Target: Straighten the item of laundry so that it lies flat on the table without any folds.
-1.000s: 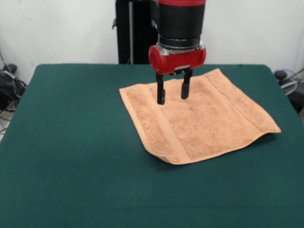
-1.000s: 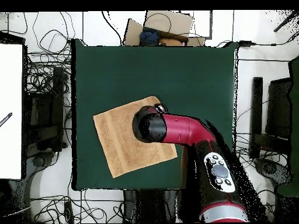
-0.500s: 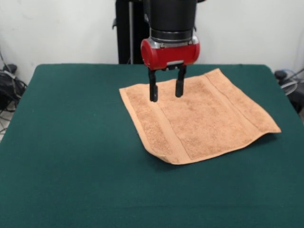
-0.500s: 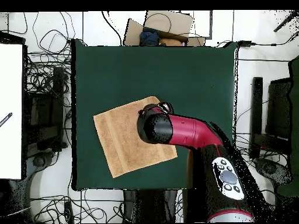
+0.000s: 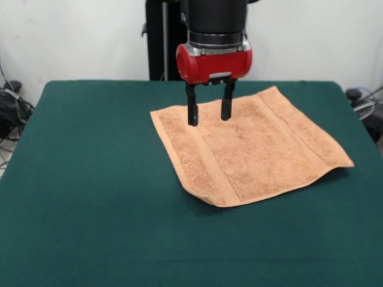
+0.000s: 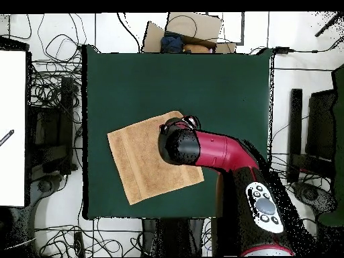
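The orange-tan towel lies spread on the dark green table, its near-right corner slightly lifted off the surface. In the overhead view the towel lies left of centre, its right part hidden under the arm. My gripper is open and empty, fingers pointing down, hovering well above the towel's far left part. In the overhead view the gripper shows only as tips beyond the arm's black wrist, over the towel's upper right corner.
The robot's black pedestal stands behind the table's far edge. Cables and boxes lie on the floor around the table. A white board is at the overhead view's left.
The gripper rose slightly and shifted a little left in the front view, staying open above the towel. The towel has not moved.
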Controlling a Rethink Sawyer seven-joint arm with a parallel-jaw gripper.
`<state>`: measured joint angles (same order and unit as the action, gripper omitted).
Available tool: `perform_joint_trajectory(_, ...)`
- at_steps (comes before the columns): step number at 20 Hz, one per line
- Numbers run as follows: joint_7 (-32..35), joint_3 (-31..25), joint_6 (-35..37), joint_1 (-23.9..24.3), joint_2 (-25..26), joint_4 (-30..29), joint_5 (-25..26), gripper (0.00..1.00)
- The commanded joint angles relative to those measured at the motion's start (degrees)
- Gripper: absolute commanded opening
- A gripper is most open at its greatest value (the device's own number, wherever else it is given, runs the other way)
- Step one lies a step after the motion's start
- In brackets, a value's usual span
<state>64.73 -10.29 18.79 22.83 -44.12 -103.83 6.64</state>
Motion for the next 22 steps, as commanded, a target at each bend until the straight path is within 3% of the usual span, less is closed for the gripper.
perform_joint_trajectory(1,9.77,-2.71,-0.14,-0.49,3.56,-1.47,-0.33,1.0)
perform_joint_trajectory(22,10.65,2.85,-10.06,-5.2,17.74,6.17,1.84,1.0)
